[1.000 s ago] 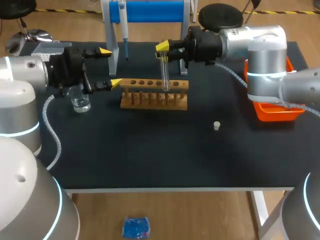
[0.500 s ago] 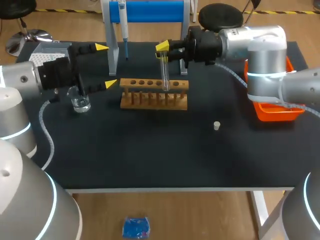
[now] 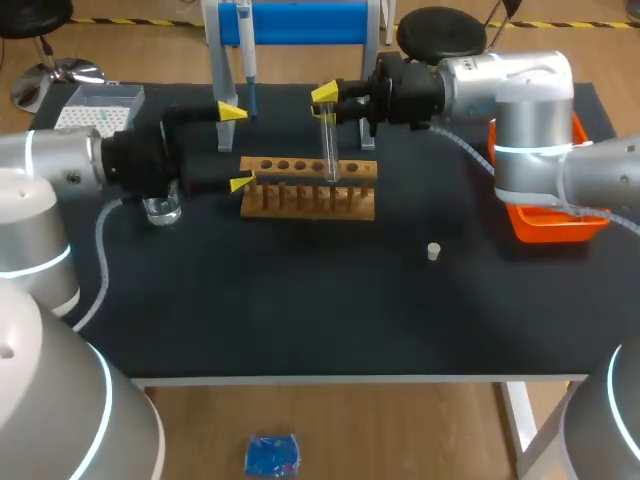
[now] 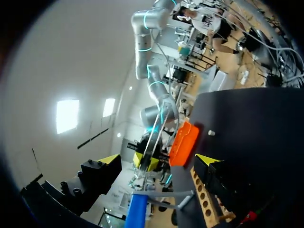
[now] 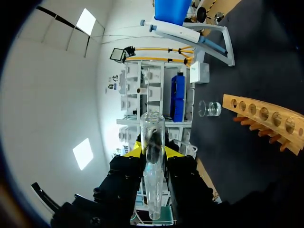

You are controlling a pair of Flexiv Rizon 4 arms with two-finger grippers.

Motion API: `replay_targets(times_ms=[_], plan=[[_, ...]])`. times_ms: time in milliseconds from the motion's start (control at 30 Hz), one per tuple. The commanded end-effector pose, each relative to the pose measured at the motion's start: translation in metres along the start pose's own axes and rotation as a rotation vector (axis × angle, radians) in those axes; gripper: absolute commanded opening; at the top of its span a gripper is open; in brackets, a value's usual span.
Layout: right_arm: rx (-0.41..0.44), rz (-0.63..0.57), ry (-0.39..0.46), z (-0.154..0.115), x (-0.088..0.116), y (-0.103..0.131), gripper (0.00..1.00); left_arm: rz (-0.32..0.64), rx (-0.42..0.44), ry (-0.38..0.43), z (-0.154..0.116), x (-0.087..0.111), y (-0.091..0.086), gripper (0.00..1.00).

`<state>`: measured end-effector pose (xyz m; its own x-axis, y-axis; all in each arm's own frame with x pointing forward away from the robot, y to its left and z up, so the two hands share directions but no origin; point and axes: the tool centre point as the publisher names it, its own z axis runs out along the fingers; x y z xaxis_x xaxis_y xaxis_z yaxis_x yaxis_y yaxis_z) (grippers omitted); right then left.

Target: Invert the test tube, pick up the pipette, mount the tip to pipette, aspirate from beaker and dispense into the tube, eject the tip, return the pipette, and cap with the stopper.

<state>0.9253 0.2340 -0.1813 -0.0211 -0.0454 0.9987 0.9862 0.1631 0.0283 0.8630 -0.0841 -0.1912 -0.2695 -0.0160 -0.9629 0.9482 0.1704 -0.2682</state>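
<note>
The little white stopper (image 3: pixel 433 251) lies alone on the black table (image 3: pixel 300 310), closest to the front. It is well apart from everything else.

Farther back stands the wooden rack (image 3: pixel 308 187) with a row of holes along its top. To its left sits the glass beaker (image 3: pixel 160 208), partly hidden under my left arm.

The left gripper (image 3: pixel 237 147) is just beside the rack's left end. Its two yellow fingers are spread wide and hold nothing. One finger is right by the end of the rack. The other is near the bottom end of the pipette (image 3: pixel 247 50). In the left wrist view the left gripper (image 4: pixel 159 161) is also wide apart, with the rack (image 4: pixel 204 199) beside one finger. Far ahead of it are the orange bin (image 4: pixel 183 145) and the stopper (image 4: pixel 211 133).

The right gripper (image 3: pixel 327 100) is above the rack and is squeezing the test tube (image 3: pixel 328 140) near its top. The tube lies about level, pointing to the front, with its bottom end in the air high over the rack. It does not sit in a hole. In the right wrist view the right gripper (image 5: pixel 153 151) pinches the test tube (image 5: pixel 152 128) from both sides. Ahead of it are the rack (image 5: pixel 266 121), the beaker (image 5: pixel 210 108) and the pipette (image 5: pixel 185 32).

The orange bin (image 3: pixel 550 225) sits on the right side under my right arm. At the back the pipette hangs on the stand (image 3: pixel 300 20) with the blue top. The tip box (image 3: pixel 100 100) is in the far left corner.
</note>
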Motion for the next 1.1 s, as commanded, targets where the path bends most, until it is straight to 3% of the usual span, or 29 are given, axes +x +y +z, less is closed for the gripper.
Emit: replay_targets(times_ms=[33, 233, 500, 600, 1100], plan=[[0.000, -0.001, -0.002, 0.000, 0.000, 0.000, 0.00, 0.293, -0.077, 0.111, 0.010, 0.001, -0.006, 1.00], [0.000, -0.001, -0.002, 0.000, 0.000, 0.000, 0.00, 0.342, -0.103, 0.083, 0.021, 0.002, -0.013, 1.00], [0.000, -0.001, -0.002, 0.000, 0.000, 0.000, 0.00, 0.389, -0.039, -0.005, 0.047, -0.006, -0.024, 1.00], [0.000, -0.001, -0.002, 0.000, 0.000, 0.000, 0.00, 0.355, -0.016, -0.033, 0.059, -0.007, -0.027, 1.00], [0.000, -0.001, -0.002, 0.000, 0.000, 0.000, 0.00, 0.330, 0.042, 0.029, 0.108, -0.012, -0.043, 1.00]])
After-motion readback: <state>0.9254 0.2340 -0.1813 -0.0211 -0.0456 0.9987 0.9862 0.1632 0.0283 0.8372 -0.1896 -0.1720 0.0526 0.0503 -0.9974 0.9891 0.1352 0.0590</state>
